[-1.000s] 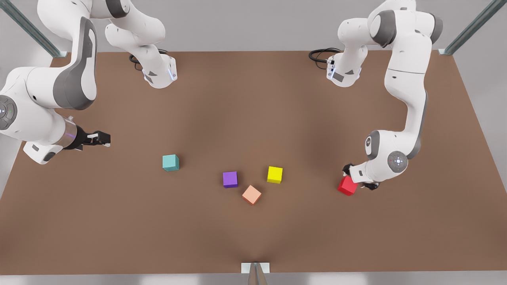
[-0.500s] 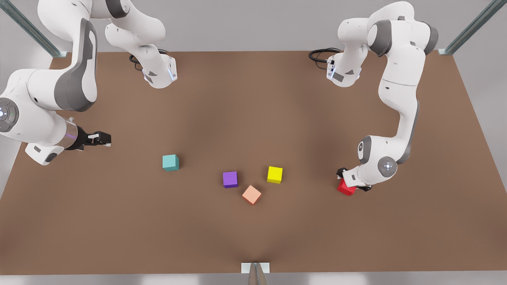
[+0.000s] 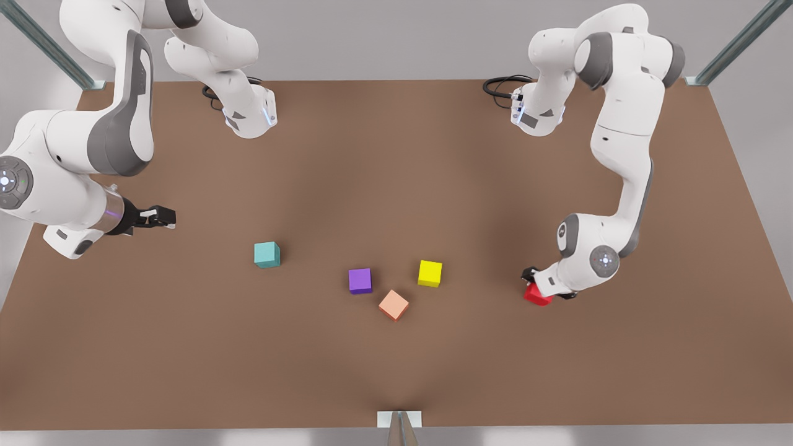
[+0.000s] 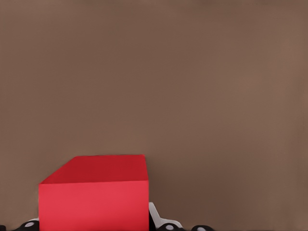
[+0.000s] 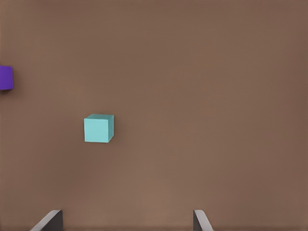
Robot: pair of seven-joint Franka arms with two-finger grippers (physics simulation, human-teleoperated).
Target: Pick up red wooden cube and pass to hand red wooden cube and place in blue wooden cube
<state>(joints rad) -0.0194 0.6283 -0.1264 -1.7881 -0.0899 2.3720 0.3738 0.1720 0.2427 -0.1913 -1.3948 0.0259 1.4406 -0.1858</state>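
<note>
1. Pickup step: the left pincer (image 3: 538, 286) sits down around the red wooden cube (image 3: 536, 295) on the worktop (image 3: 396, 186); can't tell if it's clamped.
2. Right pincer (image 3: 162, 217) waits spread wide, holding nothing, blue wooden cube (image 3: 267, 254) near it.
3. Next I'd guess: squeeze, lift, carry over.

A bright red wooden cube (image 3: 536, 296), a teal blue wooden cube (image 3: 267, 254), purple cube (image 3: 360, 280), yellow cube (image 3: 430, 273) and salmon-pink cube (image 3: 393, 305) sit on the plain brown table (image 3: 396, 186); the arms are white and grey.
</note>
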